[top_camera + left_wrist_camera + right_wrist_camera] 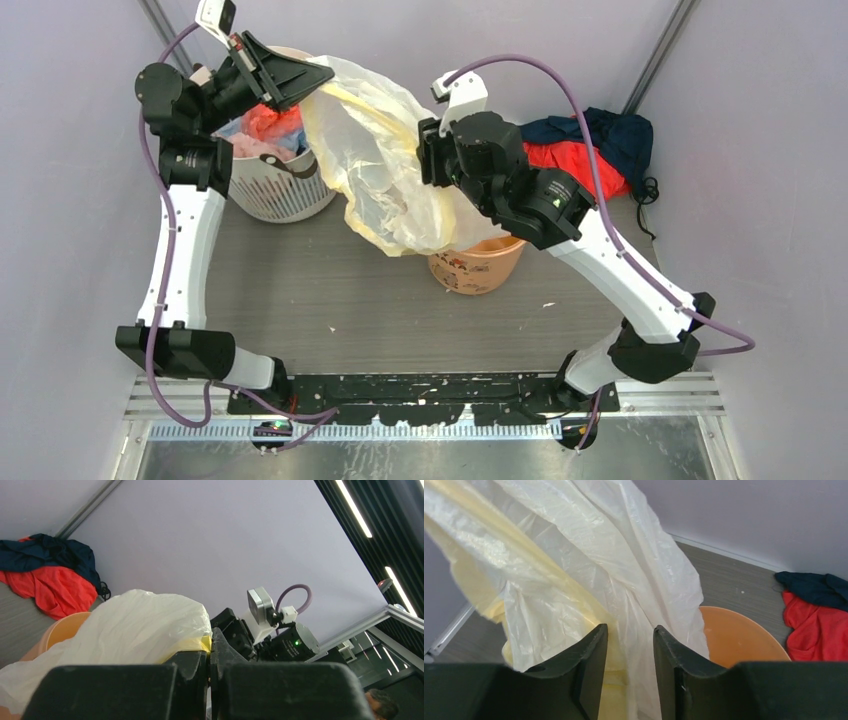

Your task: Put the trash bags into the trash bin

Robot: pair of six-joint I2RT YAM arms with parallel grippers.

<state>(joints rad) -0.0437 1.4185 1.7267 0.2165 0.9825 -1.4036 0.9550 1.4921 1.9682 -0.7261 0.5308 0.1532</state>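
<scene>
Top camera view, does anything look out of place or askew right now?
The translucent pale-yellow plastic film bag hangs askew: its lower end slumps over the rim of the round orange plastic bucket, mostly outside it, while the left hand pinches its top edge. A red and navy cloth heap lies crumpled at the far right.

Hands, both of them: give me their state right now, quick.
Left hand: closed, pinching an edge of the trash bag.
Right hand: open, fingers apart, with the bag hanging at the gap, not clamped.
</scene>
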